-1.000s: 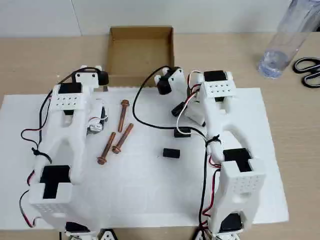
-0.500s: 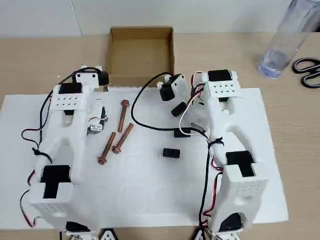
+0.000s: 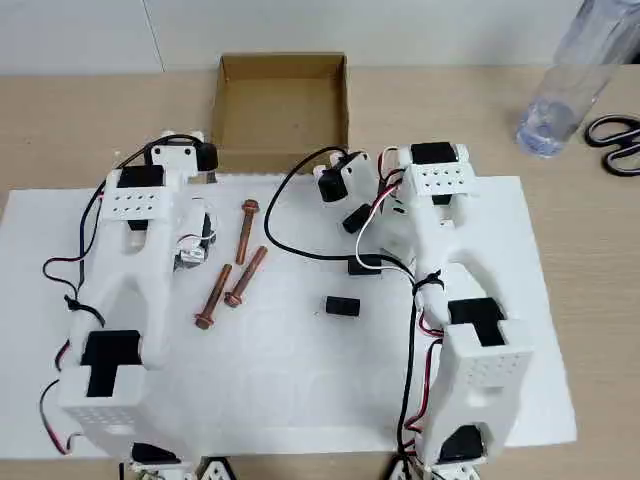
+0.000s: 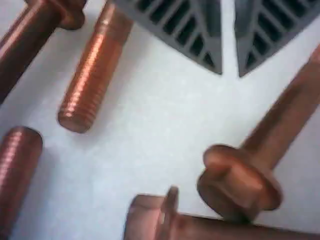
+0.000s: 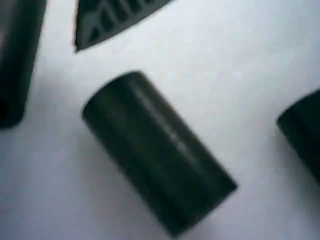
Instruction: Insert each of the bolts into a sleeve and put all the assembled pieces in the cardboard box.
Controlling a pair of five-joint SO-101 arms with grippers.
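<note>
**Position.** Nearest, well short of the cardboard box, one sleeve lies loose on the white sheet. A second sleeve lies a little closer to the box. Toward the box's left corner, three bolts lie separate, none of them sleeved.

**Grippers.** The left gripper hangs just over the bolts, jaws almost pressed together with a thin slit between, pinching nothing. The right gripper sits low over the sleeves, and I cannot tell its state.

**Progress.** The box holds no piece. Judgement: no assembly is done, and all insertion and boxing is left.

**Materials.**
- Bolts: copper-coloured metal with flanged heads and fine-threaded ends.
- Sleeves: smooth, matt black cylinders.
- Sheet: faintly grained foam.
- Box: plain, shallow brown card.
</note>
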